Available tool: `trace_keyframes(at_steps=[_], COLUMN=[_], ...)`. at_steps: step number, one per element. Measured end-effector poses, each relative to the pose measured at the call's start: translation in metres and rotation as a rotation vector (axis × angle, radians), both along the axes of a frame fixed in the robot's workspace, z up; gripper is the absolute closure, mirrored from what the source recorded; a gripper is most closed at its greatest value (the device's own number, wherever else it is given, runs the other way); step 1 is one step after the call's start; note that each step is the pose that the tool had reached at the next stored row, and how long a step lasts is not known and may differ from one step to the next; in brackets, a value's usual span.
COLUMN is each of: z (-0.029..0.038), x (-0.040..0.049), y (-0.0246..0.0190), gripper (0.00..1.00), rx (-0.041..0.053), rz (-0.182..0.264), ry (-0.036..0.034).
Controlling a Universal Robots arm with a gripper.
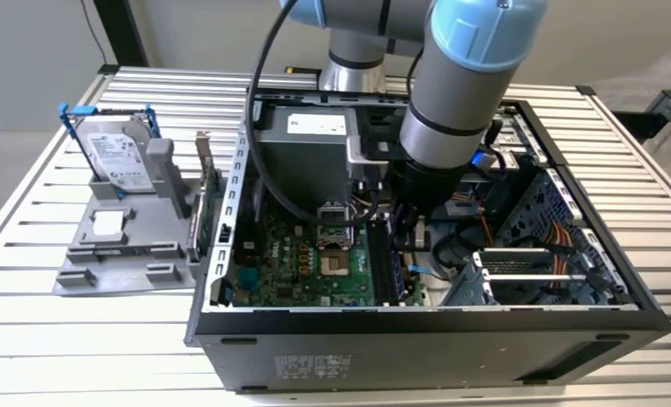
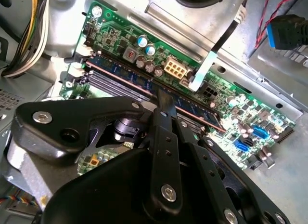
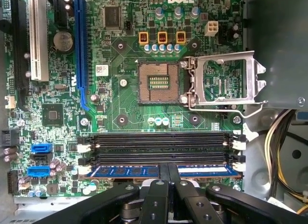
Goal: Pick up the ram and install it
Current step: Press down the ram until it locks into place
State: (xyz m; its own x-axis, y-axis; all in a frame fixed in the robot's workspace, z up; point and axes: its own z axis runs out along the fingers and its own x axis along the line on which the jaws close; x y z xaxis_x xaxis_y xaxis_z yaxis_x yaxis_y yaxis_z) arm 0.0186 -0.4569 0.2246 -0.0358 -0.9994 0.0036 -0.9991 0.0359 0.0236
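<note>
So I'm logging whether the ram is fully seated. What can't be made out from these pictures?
- Gripper and ram: in the first wrist view the fingers cover the stick's middle, so seating there is hidden.
- Slot latches: the near-end latch is too small to read as locked.
- In the exterior view the arm hides part of the ram slots inside the computer case.

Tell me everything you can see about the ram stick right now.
The ram is a slim, long blue circuit board seen edge-on, with dark chips along it. It stands upright in the memory slot nearest the hand, parallel to the empty black slots beside it on the green motherboard. The hand's fingers meet it around its middle from above. White latches sit at the slot ends. Whether it is fully seated I cannot tell.
</note>
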Motion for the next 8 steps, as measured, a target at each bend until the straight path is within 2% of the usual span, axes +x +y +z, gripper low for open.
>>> trace_keyframes(at_steps=[8], z=[-0.0058], x=[-0.0001], y=[-0.0001], gripper=[1.0], rx=[-0.001], rz=[0.0], ry=[0.0003])
